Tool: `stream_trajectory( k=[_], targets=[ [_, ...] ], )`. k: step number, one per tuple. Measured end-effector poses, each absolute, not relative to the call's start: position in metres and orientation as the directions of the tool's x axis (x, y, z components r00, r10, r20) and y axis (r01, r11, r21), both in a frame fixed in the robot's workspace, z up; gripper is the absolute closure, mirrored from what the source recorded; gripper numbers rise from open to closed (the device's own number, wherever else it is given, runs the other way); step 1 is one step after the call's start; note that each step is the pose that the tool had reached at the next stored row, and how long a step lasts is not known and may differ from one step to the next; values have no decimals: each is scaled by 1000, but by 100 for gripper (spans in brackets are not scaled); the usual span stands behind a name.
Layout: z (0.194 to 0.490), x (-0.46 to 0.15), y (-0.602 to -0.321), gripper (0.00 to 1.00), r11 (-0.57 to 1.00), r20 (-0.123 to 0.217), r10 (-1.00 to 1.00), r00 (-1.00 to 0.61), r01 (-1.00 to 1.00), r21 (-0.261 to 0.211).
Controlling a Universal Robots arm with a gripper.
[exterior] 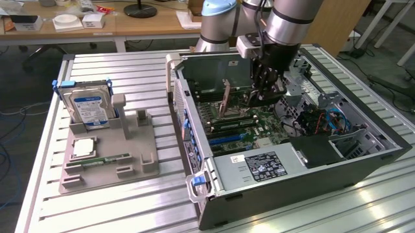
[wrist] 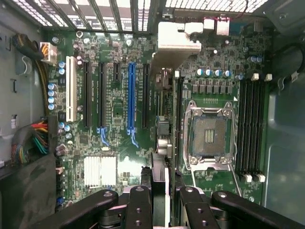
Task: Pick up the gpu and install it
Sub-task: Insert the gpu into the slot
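Observation:
My gripper is down inside the open computer case, over the motherboard. In the wrist view the gripper is shut on the gpu. The gpu is a thin dark card seen edge-on, running away from the fingers to its silvery end bracket near the case's slotted rear wall. The card hangs over the board between a long black expansion slot and the CPU socket. A blue slot lies one row further over. I cannot tell whether the card's lower edge touches a slot.
On the exterior view's left, a grey holder carries an upright hard drive and a green memory stick. The power supply fills the case's near end. Cables and memory slots flank the board.

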State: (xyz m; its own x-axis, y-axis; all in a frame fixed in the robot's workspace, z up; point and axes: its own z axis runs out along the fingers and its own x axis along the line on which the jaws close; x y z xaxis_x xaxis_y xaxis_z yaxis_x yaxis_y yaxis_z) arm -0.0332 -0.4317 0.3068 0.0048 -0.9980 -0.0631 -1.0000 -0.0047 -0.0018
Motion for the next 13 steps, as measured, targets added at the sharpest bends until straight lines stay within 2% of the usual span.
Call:
stream_trajectory(
  k=[13],
  targets=[
    [304,-40,-440,73,21,-63,-998,-20,-1000,-2]
  ],
)
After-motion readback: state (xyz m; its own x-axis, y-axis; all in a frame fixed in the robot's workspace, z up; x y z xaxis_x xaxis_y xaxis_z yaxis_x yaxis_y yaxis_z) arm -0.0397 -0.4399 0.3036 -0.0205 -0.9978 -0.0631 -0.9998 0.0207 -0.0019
